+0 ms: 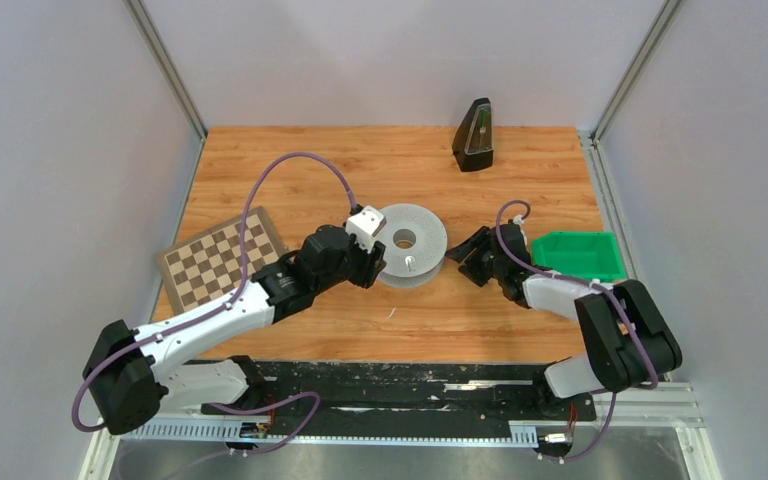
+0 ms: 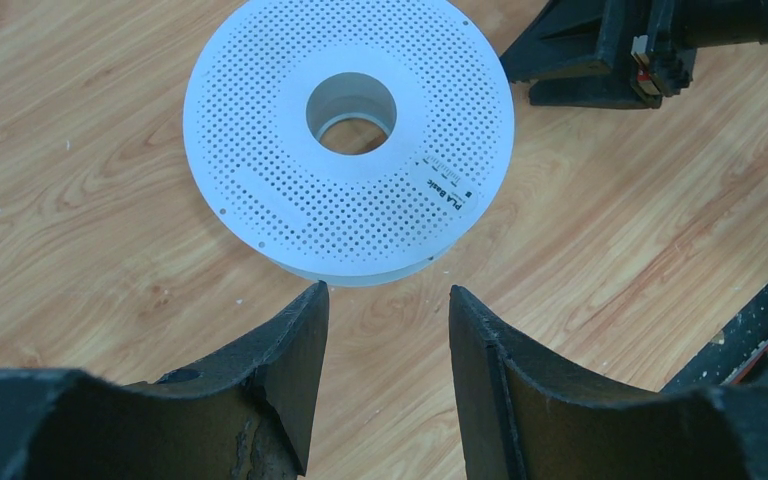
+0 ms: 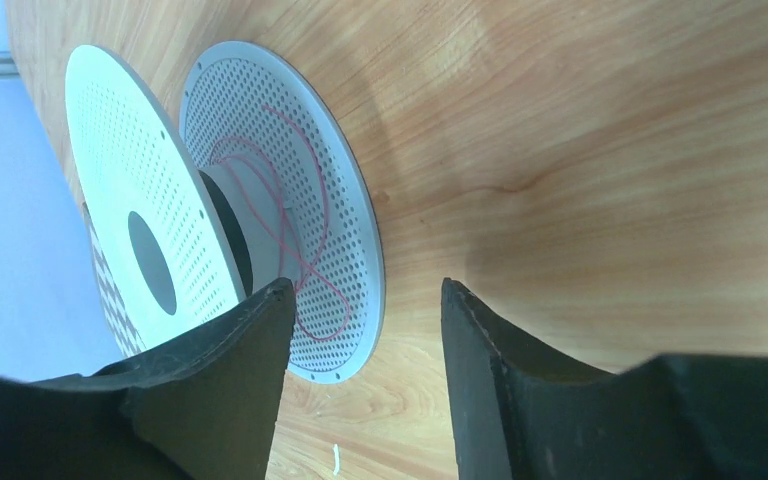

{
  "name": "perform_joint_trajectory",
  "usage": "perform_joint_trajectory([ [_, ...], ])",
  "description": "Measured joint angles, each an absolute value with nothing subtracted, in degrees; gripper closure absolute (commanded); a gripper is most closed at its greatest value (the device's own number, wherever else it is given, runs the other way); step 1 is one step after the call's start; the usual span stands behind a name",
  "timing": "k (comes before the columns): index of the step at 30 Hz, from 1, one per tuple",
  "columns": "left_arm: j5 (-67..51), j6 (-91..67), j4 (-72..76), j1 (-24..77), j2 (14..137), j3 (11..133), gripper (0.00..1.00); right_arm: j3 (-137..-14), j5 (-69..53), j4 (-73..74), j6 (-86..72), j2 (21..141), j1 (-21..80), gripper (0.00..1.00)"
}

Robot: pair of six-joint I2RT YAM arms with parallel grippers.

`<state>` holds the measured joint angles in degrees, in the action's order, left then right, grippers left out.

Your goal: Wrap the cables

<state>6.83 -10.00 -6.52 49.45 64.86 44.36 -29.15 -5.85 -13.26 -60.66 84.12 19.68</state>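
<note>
Left tool [image 2: 388, 300] and right tool [image 3: 365, 290] both stand parted, gripping nothing, flanking the white perforated plastic spool [image 1: 426, 236] flat on the wood-grain bench [image 1: 520, 150]; thin red cable [image 3: 300, 240] loops loosely round its hub.

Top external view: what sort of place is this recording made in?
Probably a robotics lab test cell: a wooden table walled in by plain grey panels, with unrelated props laid out on it, a perforated spool, a chessboard and a green bin.
</note>
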Motion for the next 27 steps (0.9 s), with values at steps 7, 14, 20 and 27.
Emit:
perform_joint_trajectory([
  [7,7.2,-9.8,-8.6,48.9,65.0,47.3,0.43,-29.2,-1.9,-4.4,-59.4,75.1,19.7,0.4],
  [14,8.8,-5.5,-12.2,48.7,58.9,49.3,0.37,-32.5,-0.9,6.8,-50.5,58.9,20.3,0.13],
  [20,9.3,-4.8,-12.8,48.7,47.9,49.5,0.18,-40.4,-0.3,18.3,-41.4,43.4,26.7,0.0],
  [27,9.0,-8.1,-12.3,48.7,38.4,48.8,0.0,-46.9,7.6,37.6,-38.3,29.5,28.2,0.0],
])
